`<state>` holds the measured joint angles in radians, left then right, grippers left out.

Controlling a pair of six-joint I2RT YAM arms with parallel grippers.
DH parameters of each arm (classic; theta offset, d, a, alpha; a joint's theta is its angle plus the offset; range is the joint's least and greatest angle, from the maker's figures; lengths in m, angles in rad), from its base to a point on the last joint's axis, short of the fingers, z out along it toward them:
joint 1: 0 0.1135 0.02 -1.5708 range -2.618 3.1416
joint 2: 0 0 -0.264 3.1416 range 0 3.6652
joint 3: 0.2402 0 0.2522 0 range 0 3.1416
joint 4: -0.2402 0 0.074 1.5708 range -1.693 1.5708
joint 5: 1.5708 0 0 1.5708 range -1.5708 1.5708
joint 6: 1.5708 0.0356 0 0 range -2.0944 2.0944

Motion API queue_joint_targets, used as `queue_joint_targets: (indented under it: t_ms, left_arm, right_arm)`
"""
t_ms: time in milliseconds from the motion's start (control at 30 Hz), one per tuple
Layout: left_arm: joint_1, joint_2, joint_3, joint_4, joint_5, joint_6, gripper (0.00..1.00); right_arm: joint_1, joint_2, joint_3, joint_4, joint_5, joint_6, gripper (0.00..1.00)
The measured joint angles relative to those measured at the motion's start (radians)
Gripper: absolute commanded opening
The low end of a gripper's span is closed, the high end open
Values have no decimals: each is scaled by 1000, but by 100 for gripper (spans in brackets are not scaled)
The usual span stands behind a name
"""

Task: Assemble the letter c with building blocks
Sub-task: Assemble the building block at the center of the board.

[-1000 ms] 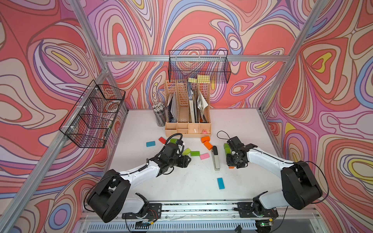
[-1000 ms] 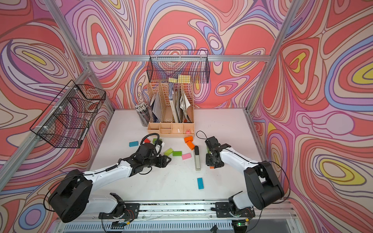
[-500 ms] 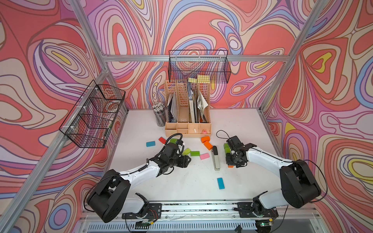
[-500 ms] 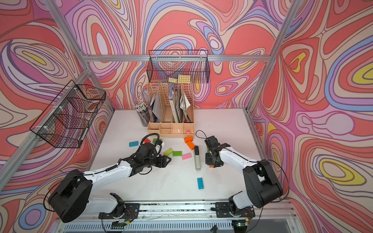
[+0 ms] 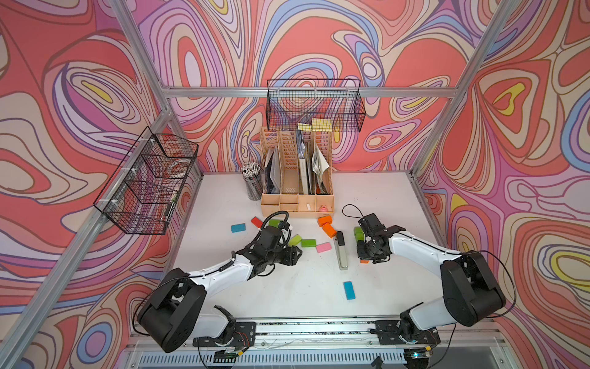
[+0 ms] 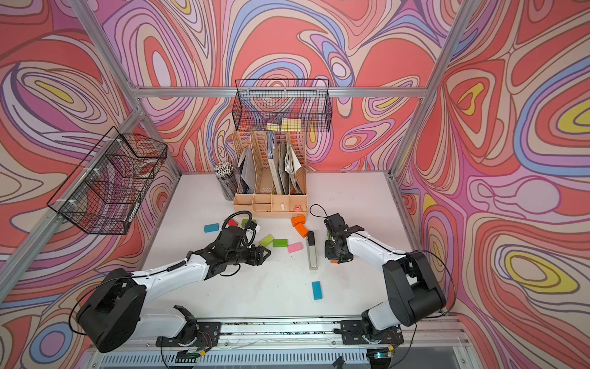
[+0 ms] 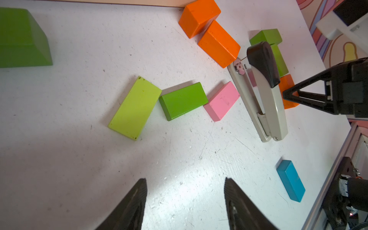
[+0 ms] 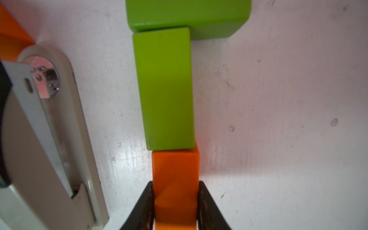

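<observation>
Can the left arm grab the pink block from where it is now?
Probably yes. The left gripper is open, with bare table between it and the pink block; a green block and the stapler lie close beside it.

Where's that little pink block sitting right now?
In both top views the pink block lies flat mid-table, between a green block on its left and the stapler on its right.

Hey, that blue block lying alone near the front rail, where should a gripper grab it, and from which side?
Probably across its two long sides at mid-length, coming straight down from above. The blue block lies flat on the table with bare space all round, and its narrow width suits the jaws.
</observation>
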<state>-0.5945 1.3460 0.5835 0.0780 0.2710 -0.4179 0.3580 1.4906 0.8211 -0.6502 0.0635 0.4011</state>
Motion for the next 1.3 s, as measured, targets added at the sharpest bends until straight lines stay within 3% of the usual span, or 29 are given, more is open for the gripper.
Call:
queue_joint_targets:
  t_ms: [1300]
  left_arm:
    - [6,0,0,0,0,0,65]
  right_arm:
    - [-6,-3,-4,23,-31,-15,34]
